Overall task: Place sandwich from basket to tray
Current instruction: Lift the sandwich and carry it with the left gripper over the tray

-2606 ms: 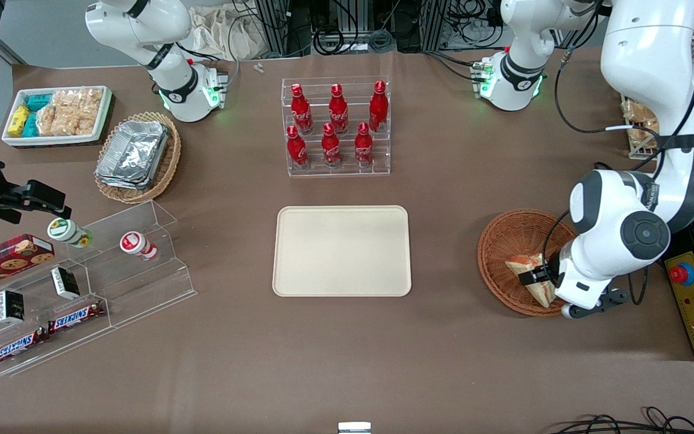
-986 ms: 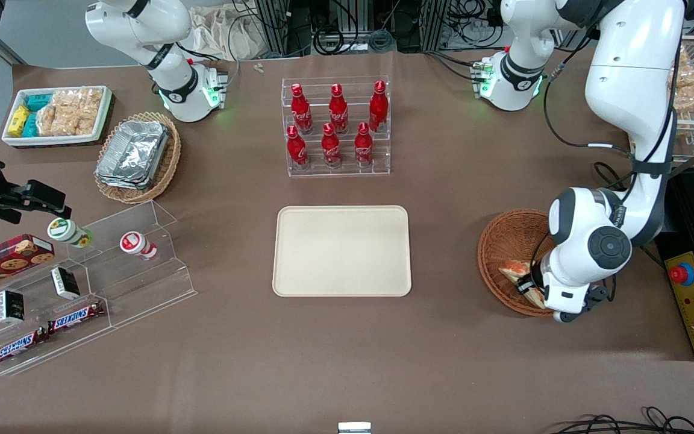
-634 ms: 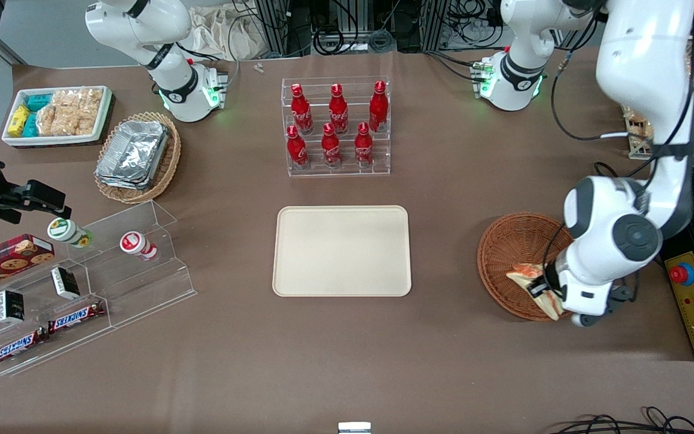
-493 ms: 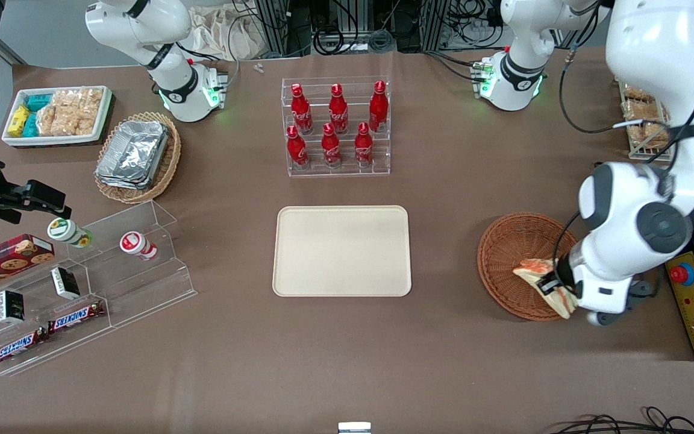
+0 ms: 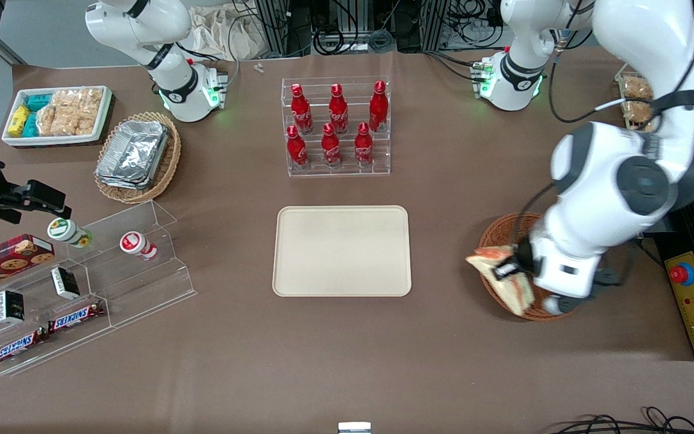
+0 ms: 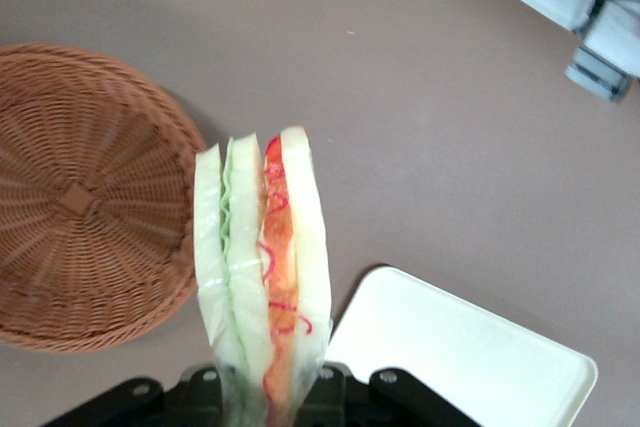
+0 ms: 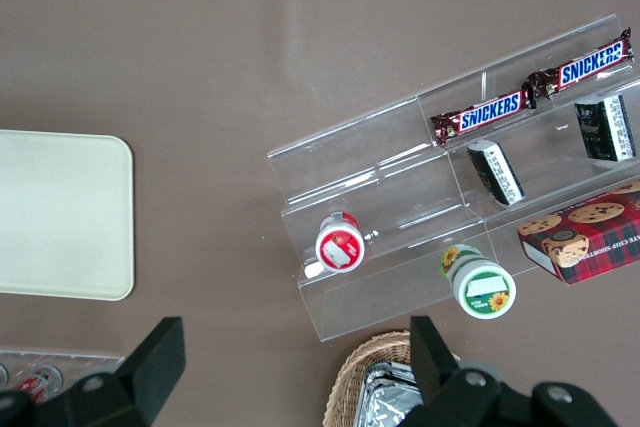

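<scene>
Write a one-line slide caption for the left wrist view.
The gripper holds the wrapped sandwich lifted clear of the wicker basket, with the tray just ahead.

Left arm: reaches down from high at the working arm's end of the desk, elbow bent, wrist angled toward the front camera. Tool [image 5: 511,272]: raised off the desk, fingers [image 6: 325,384] clamped on the sandwich [image 5: 502,278], which sticks out from between them on edge.

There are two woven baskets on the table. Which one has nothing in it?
The round reddish-brown basket beneath the gripper, which holds the sandwich above its rim. The lighter tan oval basket, toward the parked arm's end, holds foil containers.
</scene>
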Available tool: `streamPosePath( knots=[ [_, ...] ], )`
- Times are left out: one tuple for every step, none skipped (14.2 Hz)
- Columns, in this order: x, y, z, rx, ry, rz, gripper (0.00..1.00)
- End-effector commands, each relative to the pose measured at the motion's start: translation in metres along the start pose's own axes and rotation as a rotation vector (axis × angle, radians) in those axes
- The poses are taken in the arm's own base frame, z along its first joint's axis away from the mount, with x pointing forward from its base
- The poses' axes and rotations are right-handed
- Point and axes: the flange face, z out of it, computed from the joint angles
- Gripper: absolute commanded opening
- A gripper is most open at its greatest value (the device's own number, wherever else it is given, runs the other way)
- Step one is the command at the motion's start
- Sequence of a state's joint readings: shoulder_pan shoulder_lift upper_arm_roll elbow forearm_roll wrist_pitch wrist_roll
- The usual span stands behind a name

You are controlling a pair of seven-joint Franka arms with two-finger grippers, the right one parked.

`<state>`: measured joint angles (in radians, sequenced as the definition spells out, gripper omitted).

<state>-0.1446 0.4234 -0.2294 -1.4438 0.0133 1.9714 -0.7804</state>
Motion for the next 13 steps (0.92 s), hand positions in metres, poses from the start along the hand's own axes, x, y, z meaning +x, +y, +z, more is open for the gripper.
streamPosePath(
  knots=[
    [-0.044, 0.06, 0.045, 0.021, 0.022, 0.11, 0.0],
    [-0.065, 0.079, 0.067, 0.031, 0.023, 0.158, 0.0],
    [-0.081, 0.09, 0.095, 0.049, 0.01, 0.193, 0.0],
    [-0.093, 0.099, 0.116, 0.058, 0.001, 0.221, 0.0],
    [-0.114, 0.109, 0.134, 0.074, -0.02, 0.26, 0.0],
    [-0.131, 0.11, 0.151, 0.099, -0.044, 0.295, 0.0],
    [-0.146, 0.111, 0.166, 0.121, -0.061, 0.32, 0.0],
    [-0.164, 0.116, 0.182, 0.146, -0.065, 0.358, 0.0],
    [-0.178, 0.12, 0.2, 0.173, -0.066, 0.395, 0.0],
    [-0.188, 0.123, 0.214, 0.185, -0.058, 0.425, 0.0],
    [-0.191, 0.121, 0.227, 0.195, -0.059, 0.44, 0.0],
    [-0.193, 0.118, 0.233, 0.206, -0.063, 0.448, 0.0],
    [-0.195, 0.114, 0.238, 0.221, -0.066, 0.468, 0.0]
  ],
)
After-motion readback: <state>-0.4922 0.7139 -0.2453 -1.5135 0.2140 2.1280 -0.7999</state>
